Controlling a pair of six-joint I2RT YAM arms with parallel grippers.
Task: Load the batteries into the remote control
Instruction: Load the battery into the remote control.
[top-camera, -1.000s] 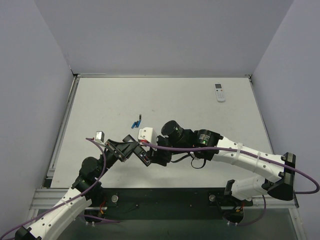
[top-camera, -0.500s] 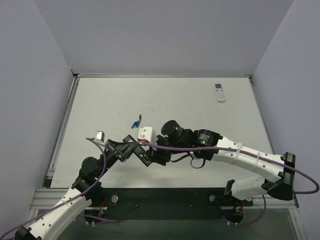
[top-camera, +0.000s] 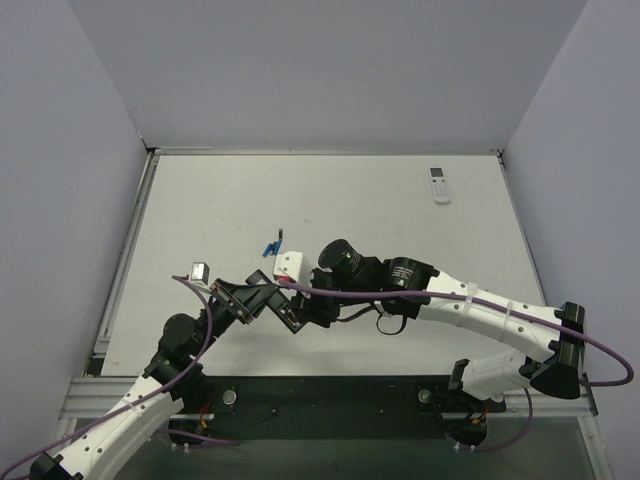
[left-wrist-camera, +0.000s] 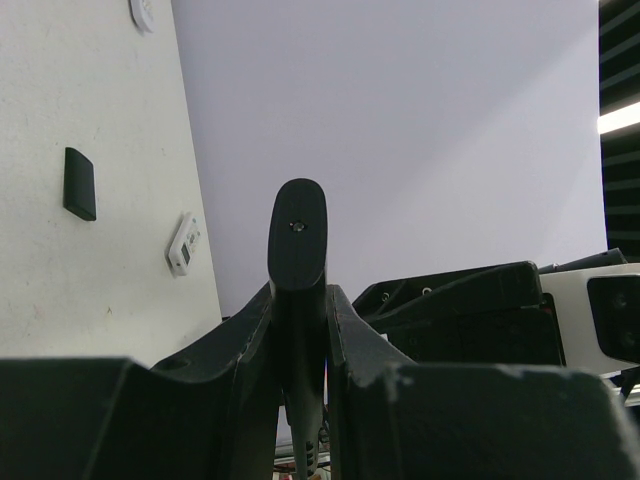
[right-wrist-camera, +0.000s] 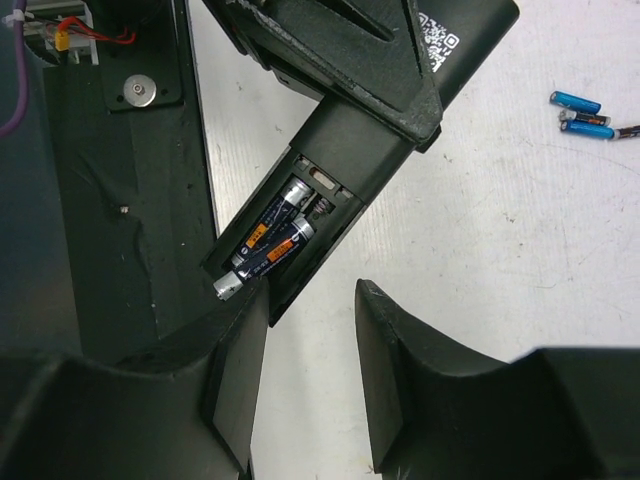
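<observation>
Black remote control (right-wrist-camera: 365, 140) sits clamped between my left gripper's (left-wrist-camera: 298, 320) jaws, its battery bay (right-wrist-camera: 325, 180) open just ahead of my right gripper (right-wrist-camera: 305, 305), whose jaws stand partly apart, empty. Two dark batteries (right-wrist-camera: 268, 238) lie inside, one poking out. Blue spare batteries (right-wrist-camera: 580, 112) lie well beyond that hand.

We record the remote control (right-wrist-camera: 345, 150) with its middle hidden beneath the left gripper (right-wrist-camera: 365, 95); right of it, one dark battery (right-wrist-camera: 622, 130) runs off-frame.

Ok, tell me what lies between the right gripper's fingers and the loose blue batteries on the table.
Nothing: in the right wrist view, only bare white tabletop runs from the right gripper to the slim blue cylindrical batteries.
</observation>
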